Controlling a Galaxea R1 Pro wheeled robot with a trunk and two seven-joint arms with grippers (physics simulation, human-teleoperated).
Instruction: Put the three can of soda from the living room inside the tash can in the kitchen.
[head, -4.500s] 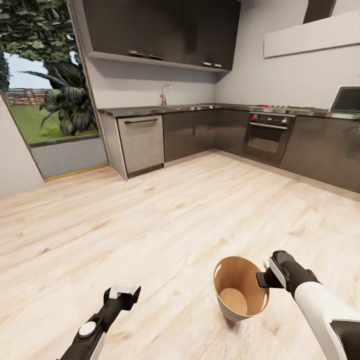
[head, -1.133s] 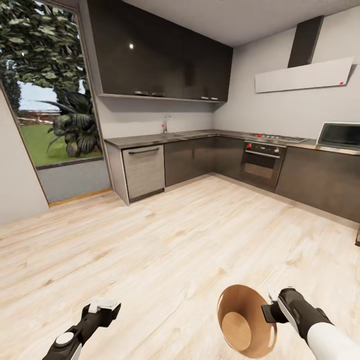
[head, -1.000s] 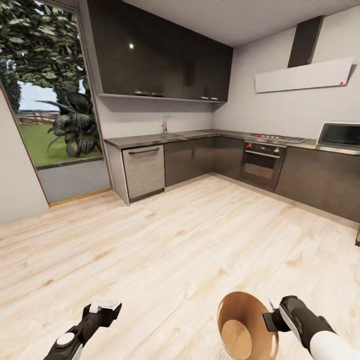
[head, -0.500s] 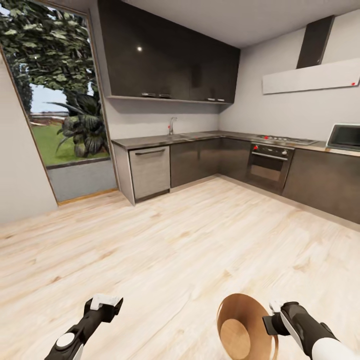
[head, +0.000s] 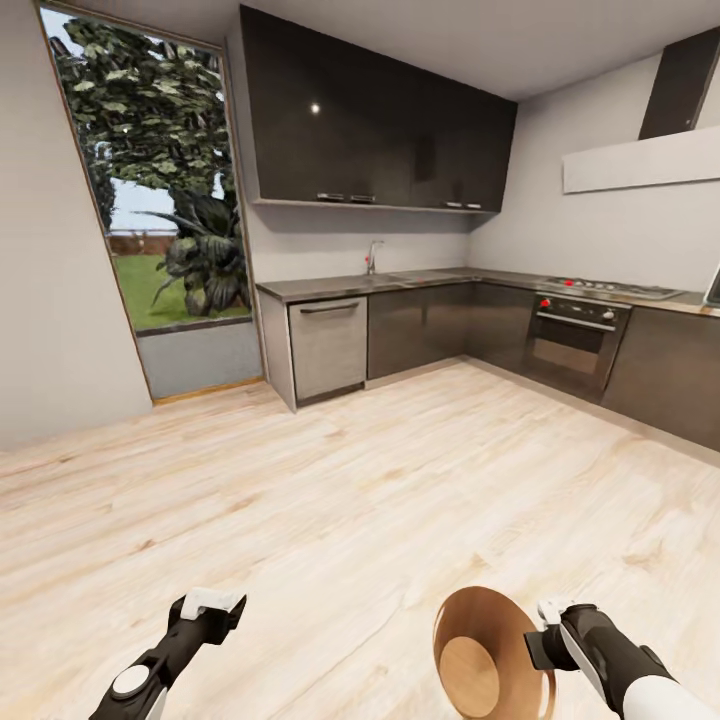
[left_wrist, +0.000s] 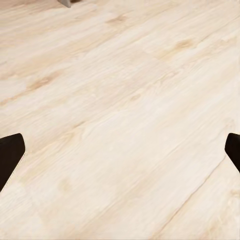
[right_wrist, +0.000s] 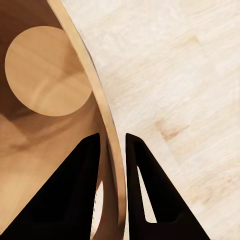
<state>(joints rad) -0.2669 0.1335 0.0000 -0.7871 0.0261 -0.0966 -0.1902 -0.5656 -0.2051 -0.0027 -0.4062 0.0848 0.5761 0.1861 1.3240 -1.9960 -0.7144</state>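
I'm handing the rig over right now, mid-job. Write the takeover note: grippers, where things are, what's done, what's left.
Right gripper: jaws shut on the rim of the trash can, one finger inside the wall and one outside; the can hangs tilted above the wood floor.
Left gripper: jaws open, holding nothing, low over the floor.
Trash can: its bare bottom shows in the right wrist view, no soda cans inside.
Position: in the kitchen, facing the counter with the tap and the oven.
Done: trash can is picked up.
Left: all three soda cans have yet to go in.
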